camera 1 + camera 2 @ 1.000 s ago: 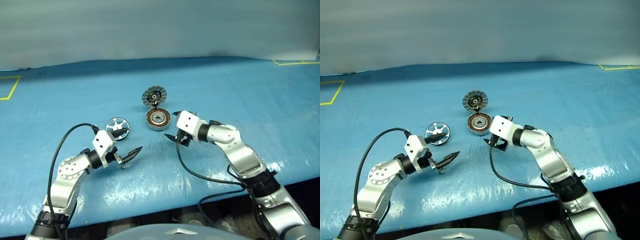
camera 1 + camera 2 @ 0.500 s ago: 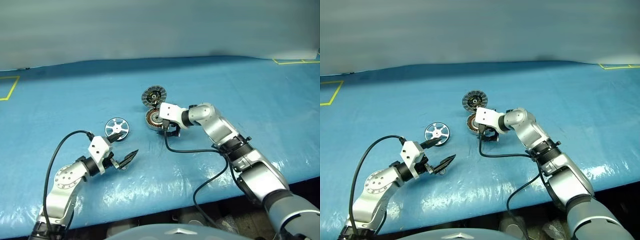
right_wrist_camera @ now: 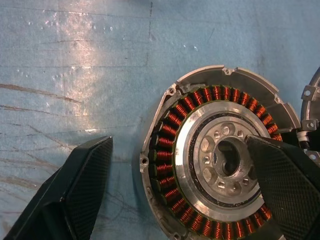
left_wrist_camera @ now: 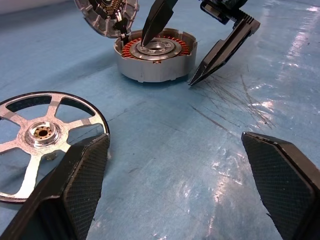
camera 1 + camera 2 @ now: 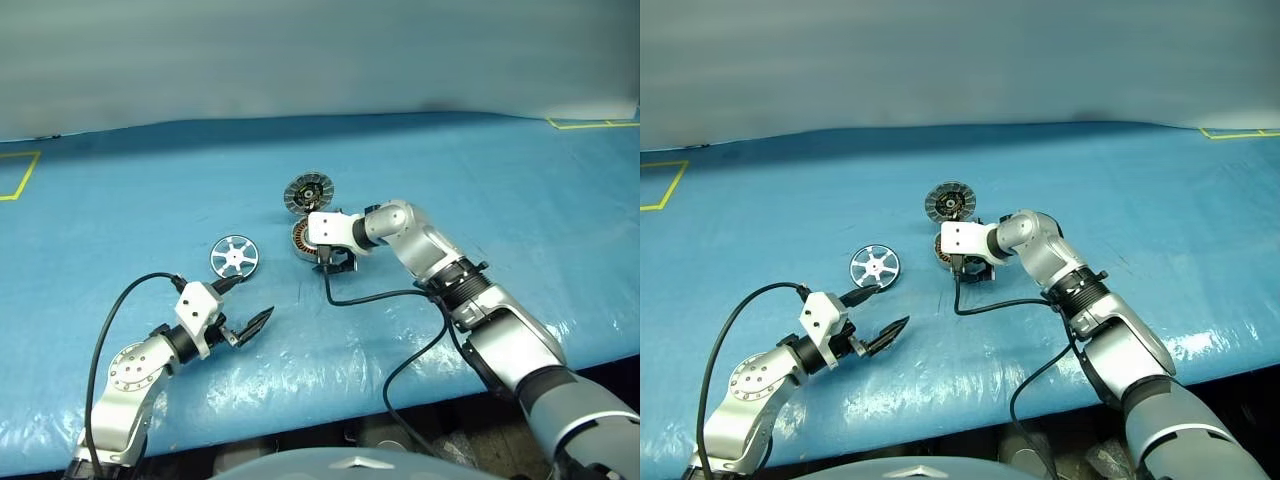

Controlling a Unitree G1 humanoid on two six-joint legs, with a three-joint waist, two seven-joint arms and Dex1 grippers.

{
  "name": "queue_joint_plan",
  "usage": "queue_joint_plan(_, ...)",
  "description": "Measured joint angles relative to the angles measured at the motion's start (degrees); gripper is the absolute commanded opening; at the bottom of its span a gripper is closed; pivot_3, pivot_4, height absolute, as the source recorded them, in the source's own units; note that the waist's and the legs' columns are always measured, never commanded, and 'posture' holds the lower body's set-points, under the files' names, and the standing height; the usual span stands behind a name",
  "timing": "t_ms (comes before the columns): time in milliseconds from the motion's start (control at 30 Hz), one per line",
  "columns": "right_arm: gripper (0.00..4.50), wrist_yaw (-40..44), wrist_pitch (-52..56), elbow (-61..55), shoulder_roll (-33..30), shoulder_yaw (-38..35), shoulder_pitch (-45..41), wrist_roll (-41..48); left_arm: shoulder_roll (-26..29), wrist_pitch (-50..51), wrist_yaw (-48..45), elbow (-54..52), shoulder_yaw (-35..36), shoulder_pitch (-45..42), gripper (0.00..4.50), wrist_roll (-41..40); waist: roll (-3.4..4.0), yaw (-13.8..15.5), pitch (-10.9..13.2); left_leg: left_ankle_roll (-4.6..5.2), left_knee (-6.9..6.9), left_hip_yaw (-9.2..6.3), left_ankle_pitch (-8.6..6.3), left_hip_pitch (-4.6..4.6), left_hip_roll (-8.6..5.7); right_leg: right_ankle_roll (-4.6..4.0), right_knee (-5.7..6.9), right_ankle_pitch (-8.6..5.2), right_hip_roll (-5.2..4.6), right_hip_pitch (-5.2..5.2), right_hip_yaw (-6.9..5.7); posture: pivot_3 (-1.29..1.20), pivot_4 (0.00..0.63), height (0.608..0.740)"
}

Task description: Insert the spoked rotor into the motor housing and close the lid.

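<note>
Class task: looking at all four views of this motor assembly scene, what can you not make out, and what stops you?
- Motor housing, head views: its near side hidden by the right gripper.
- Spoked rotor, left wrist view: cut off by the picture edge and a left gripper finger.
- Lid, right wrist view: cut off by the edge.

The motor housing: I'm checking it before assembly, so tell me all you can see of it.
The motor housing is a short round grey metal cylinder lying flat on the blue sheet, open side up. Copper windings ring a silver hub. The lid stands open at its far rim. One finger of the open right gripper reaches the hub; the other is outside.
</note>
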Motion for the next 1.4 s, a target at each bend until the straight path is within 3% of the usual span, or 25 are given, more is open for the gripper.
queue_joint_plan(500,4.49,3.1,0.4,-6.8,-3.8,-3.0,1.6,1.5,0.1,-0.3,-0.1,0.0,-0.3,0.4,4.50,0.2,0.04,0.0,0.0,0.07,0.00,0.00,-0.05,0.00,0.01,-0.05,0.01,-0.02,-0.01,-0.01,-0.01,0.00,0.150,0.740)
queue_joint_plan(967,4.49,0.5,0.0,-1.2,-0.4,-2.6,2.4,-0.3,0.1,0.7,0.0,0.0,-1.4,-0.3,4.50,1.1,0.05,0.1,0.0,0.07,0.00,0.00,-0.04,0.01,0.00,-0.05,0.01,-0.02,-0.01,0.01,-0.01,0.00,0.150,0.740)
queue_joint_plan(1200,2.36,1.5,-1.7,-0.6,-0.6,-1.4,1.1,-2.7,0.0,0.7,0.1,0.0,-1.4,0.0,4.50,1.7,0.05,0.1,0.0,0.06,0.00,-0.01,-0.04,0.05,0.00,-0.06,0.01,-0.03,0.00,0.04,-0.01,0.00,0.150,0.740)
queue_joint_plan(1400,2.36,2.2,2.2,-6.1,-2.0,-0.7,2.8,-4.6,-0.4,0.7,0.1,0.0,-1.6,0.4,4.50,1.8,0.05,0.3,0.0,0.07,0.00,-0.03,-0.04,0.06,-0.02,-0.09,-0.01,-0.05,-0.04,0.08,-0.01,0.00,0.150,0.740)
